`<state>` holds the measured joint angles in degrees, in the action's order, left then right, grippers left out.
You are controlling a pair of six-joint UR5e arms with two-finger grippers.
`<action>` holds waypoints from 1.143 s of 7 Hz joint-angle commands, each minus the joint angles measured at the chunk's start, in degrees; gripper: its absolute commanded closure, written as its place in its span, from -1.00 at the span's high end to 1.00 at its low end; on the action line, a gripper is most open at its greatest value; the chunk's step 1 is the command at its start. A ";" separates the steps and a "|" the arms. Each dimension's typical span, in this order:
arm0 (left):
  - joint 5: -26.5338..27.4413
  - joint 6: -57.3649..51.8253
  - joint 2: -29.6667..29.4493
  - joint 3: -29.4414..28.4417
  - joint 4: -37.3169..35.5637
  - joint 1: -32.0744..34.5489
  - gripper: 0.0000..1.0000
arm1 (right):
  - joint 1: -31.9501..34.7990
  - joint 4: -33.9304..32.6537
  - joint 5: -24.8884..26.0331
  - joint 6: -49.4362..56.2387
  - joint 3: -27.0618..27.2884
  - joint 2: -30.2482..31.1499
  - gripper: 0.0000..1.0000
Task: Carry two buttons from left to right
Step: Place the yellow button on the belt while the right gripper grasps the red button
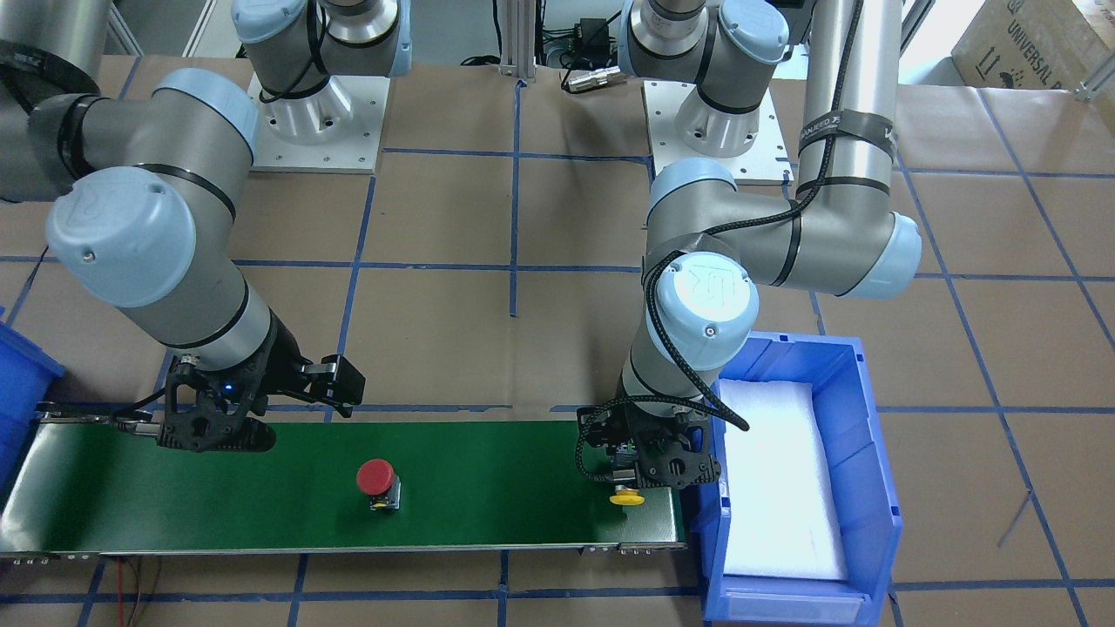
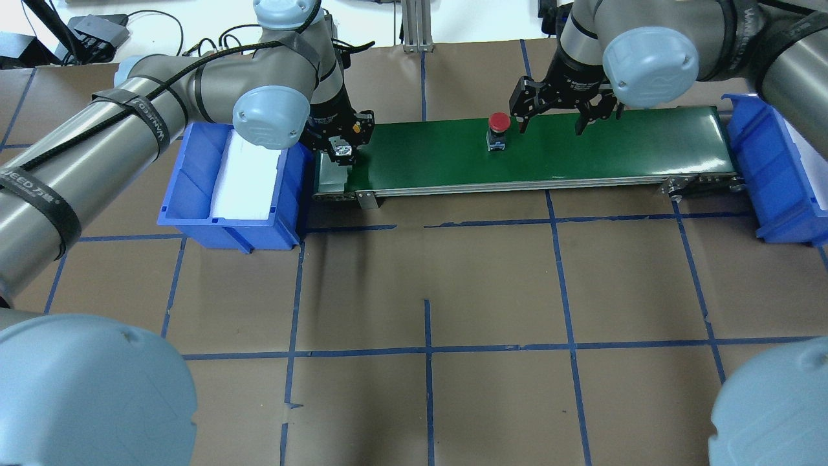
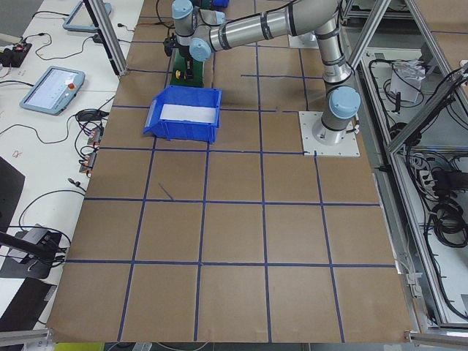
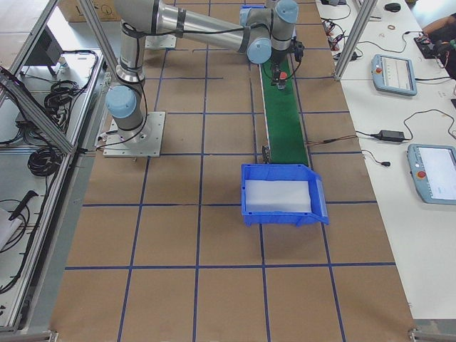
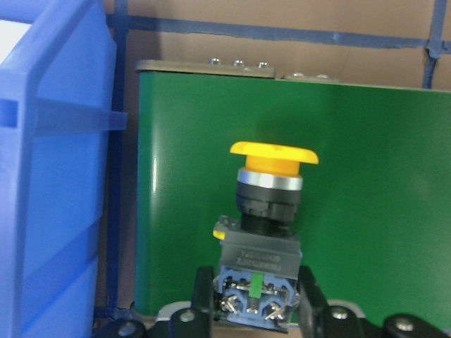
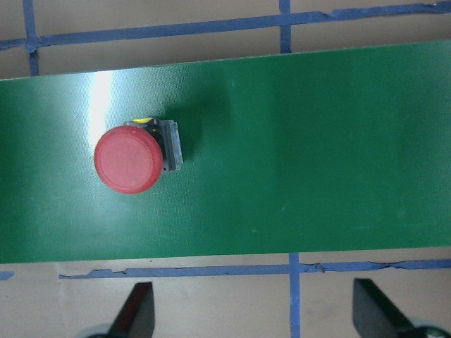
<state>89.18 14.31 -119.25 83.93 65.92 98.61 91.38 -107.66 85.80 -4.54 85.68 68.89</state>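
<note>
Right up close in the left wrist view, the yellow button (image 5: 271,204) is seen clamped by its grey-black body between the fingers of the left gripper (image 5: 256,303), with the cap pointed to the top of the picture. It's held over the end of the green belt (image 5: 373,211), just beside the blue bin (image 5: 49,176); whether the belt is actually touched can't be told. The red button (image 6: 130,158) is stood upright around mid-belt, gripped by nothing. The right gripper (image 6: 252,299) is hung above the belt just beside it, fingers spread wide and left empty
</note>
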 commanded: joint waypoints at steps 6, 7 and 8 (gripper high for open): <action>0.47 1.77 -0.89 1.06 -0.53 0.00 0.48 | 1.70 -4.75 0.68 -1.88 -1.73 -5.34 1.00; 0.39 1.51 -0.89 0.71 -0.45 0.00 0.73 | 1.70 -4.75 0.68 -1.70 -2.79 -6.48 1.00; 0.47 1.33 0.59 0.10 0.16 0.00 0.86 | 1.70 -4.75 0.68 -1.70 -2.97 -6.93 1.00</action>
<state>89.61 15.86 -119.77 84.60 65.60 98.61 93.08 -112.33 86.48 -6.32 83.37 62.89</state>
